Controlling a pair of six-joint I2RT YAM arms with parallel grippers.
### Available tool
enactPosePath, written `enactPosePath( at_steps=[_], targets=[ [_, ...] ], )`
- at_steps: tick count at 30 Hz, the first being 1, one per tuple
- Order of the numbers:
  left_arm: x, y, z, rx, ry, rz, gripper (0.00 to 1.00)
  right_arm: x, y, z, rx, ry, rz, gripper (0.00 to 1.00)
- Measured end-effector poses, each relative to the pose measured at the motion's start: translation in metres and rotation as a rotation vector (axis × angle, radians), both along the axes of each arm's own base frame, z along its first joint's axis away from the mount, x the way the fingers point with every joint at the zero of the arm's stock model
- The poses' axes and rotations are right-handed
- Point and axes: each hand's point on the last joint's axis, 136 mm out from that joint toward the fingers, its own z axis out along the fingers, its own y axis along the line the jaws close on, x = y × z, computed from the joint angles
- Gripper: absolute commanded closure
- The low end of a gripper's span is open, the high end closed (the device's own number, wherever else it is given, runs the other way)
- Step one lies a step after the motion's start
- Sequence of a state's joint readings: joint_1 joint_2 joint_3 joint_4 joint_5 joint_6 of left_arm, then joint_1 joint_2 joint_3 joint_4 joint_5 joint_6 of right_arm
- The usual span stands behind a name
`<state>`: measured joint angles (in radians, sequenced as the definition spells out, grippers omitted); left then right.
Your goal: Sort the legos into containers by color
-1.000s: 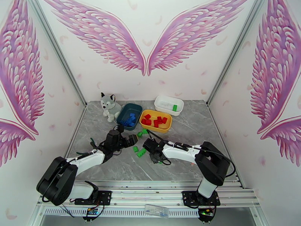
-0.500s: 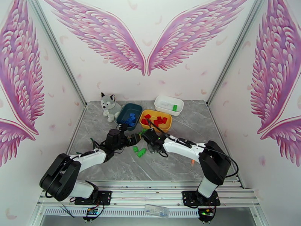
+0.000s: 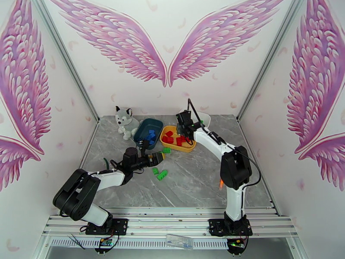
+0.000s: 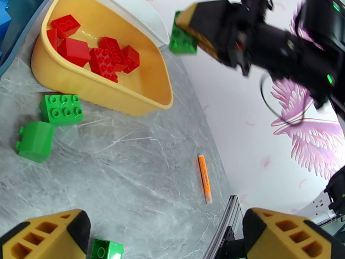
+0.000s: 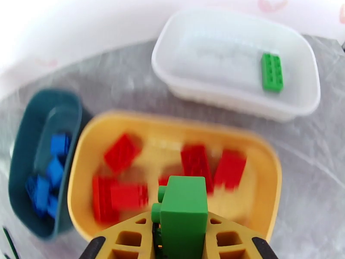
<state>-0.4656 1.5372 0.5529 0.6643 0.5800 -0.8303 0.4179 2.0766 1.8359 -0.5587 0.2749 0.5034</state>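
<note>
Right wrist view up first: my right claw [image 5: 181,240] was clamped tight on a green brick [image 5: 186,210], its studs facing the claw's left, pinched between the two yellow fingers. Below and just ahead of that claw sat the yellow tub [image 5: 265,169] with the red bricks [image 5: 123,152] scattered inside, a little blurred. Further ahead and slightly to the right, the white tub [image 5: 302,106] held one long green brick [image 5: 272,72]. Off to the claw's left was the teal tub [image 5: 23,134] with the blue bricks [image 5: 54,171] in it. Over on the left wrist view, my left claw [image 4: 168,238] was spread wide with nothing in it, low over the grey table [image 4: 142,169]. Ahead of it on the left lay a studs-up green brick [image 4: 61,109] and, just beside that, a tipped green brick [image 4: 35,141], both close to the yellow tub's near wall. A small green brick [image 4: 105,249] lay right beside the claw's left finger, and an orange pen [image 4: 205,184] lay ahead on the table, near the edge.
</note>
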Motion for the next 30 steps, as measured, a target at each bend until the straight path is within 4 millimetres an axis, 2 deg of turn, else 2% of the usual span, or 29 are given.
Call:
enactPosePath(
  at_steps=[4, 10, 13, 15, 18, 20, 24, 27, 30],
  targets=[
    [0.000, 0.001, 0.000, 0.011, -0.012, -0.001, 0.01, 0.048, -0.021, -0.001, 0.059, -0.033, -0.038, 0.91],
    [0.000, 0.004, 0.003, 0.038, -0.041, 0.010, 0.01, 0.109, -0.058, -0.009, 0.142, -0.074, -0.078, 0.84],
    [0.000, 0.005, 0.003, 0.046, -0.046, 0.010, 0.01, 0.132, -0.074, -0.013, 0.188, -0.098, -0.091, 0.75],
    [-0.001, 0.005, 0.002, 0.053, -0.045, 0.010, 0.01, 0.142, -0.083, -0.019, 0.218, -0.102, -0.096, 0.64],
    [0.000, 0.006, 0.000, 0.062, -0.039, 0.015, 0.01, 0.147, -0.088, -0.031, 0.257, -0.087, -0.095, 0.43],
    [0.000, 0.008, -0.003, 0.071, -0.035, 0.022, 0.01, 0.148, -0.088, -0.038, 0.266, -0.075, -0.087, 0.34],
    [0.002, 0.012, -0.007, 0.098, -0.030, 0.044, 0.01, 0.144, -0.081, -0.040, 0.280, -0.057, -0.057, 0.29],
    [0.003, 0.017, -0.004, 0.120, -0.039, 0.069, 0.01, 0.122, -0.077, -0.048, 0.267, -0.004, -0.038, 0.26],
    [0.004, 0.024, 0.005, 0.144, -0.070, 0.109, 0.01, 0.083, -0.074, -0.046, 0.255, 0.042, -0.020, 0.25]
  ],
)
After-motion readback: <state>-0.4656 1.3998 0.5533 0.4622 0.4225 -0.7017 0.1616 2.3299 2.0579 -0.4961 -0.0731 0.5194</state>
